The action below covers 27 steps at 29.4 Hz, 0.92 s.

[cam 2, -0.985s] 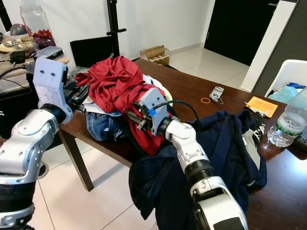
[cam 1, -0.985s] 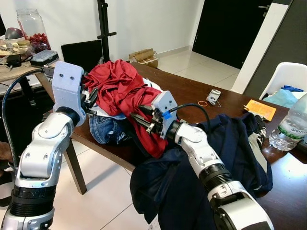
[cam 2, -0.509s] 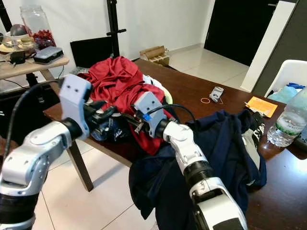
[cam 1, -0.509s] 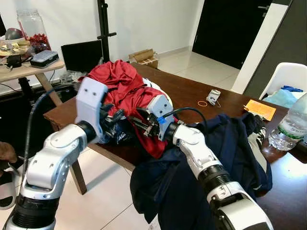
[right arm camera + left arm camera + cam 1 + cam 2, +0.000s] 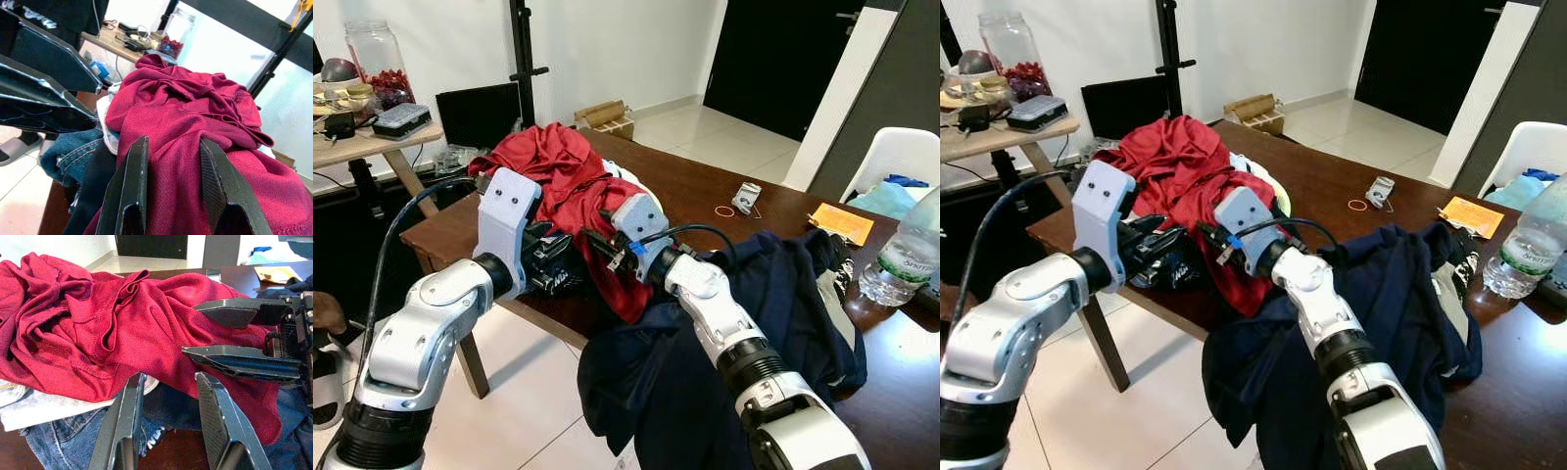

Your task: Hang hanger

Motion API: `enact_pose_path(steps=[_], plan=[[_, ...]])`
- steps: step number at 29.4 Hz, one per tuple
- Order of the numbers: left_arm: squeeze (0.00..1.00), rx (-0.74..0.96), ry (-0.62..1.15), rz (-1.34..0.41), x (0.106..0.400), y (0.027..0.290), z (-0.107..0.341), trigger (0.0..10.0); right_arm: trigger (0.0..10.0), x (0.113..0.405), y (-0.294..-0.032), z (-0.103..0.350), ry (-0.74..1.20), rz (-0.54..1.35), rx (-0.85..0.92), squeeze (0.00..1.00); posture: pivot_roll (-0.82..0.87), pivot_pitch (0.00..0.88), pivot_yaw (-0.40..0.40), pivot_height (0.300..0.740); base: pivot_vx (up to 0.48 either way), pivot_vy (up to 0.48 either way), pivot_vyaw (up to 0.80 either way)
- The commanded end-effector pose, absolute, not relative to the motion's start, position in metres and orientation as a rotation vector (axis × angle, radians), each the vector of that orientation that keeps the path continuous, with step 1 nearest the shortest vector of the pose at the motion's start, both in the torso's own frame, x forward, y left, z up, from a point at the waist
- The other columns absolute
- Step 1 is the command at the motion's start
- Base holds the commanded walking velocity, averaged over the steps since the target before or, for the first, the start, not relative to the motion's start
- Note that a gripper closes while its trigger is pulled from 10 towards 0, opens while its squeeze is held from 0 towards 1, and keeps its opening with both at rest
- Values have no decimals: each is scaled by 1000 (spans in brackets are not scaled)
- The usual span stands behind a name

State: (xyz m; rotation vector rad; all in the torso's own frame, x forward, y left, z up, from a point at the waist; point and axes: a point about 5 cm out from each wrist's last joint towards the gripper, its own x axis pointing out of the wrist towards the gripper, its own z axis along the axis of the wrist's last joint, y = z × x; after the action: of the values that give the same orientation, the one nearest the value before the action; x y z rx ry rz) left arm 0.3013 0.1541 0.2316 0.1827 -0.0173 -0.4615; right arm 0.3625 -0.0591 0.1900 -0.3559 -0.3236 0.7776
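A crumpled red shirt [image 5: 563,181] of soft, finely ribbed knit lies heaped on the dark wooden table [image 5: 695,186], draped over folded blue jeans [image 5: 73,440] with stitched seams and a pale cloth [image 5: 29,406]; the left gripper [image 5: 168,431] hangs low at the table's near edge, its flat black ridged fingers [image 5: 124,426] spread apart with nothing between them, pointed at the shirt's lower hem; the right gripper [image 5: 168,186] faces it from the opposite side, fingers [image 5: 127,191] likewise parted, tips resting against the red cloth without pinching it; a limp dark navy garment [image 5: 705,333] spills over the table's near corner beneath the right arm; I cannot make out a hanger among the clothes; a clear plastic bottle [image 5: 901,255] stands at the far right.
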Motion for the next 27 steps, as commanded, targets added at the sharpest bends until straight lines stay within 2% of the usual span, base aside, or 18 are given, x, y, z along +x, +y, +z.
enact_pose_path(steps=[1,19,21,22,27], plan=[[0,200,-19,-467,299,156,235,10000,10000,366,-67,183,-302,698,-298,0,205,3,-57,740,0,0,0],[0,205,-16,-469,300,156,234,10000,10000,364,-73,166,-258,672,-366,0,205,7,-55,740,0,0,0],[0,205,-16,-467,300,156,235,10000,9765,364,-74,165,-258,659,-374,0,205,7,-55,740,0,0,0],[0,206,-15,-466,300,156,235,10000,0,365,-74,165,-259,648,-370,0,205,7,-55,740,0,0,0],[0,210,-13,-465,300,157,235,10000,0,365,-74,166,-268,637,-363,0,206,6,-55,740,0,0,0]])
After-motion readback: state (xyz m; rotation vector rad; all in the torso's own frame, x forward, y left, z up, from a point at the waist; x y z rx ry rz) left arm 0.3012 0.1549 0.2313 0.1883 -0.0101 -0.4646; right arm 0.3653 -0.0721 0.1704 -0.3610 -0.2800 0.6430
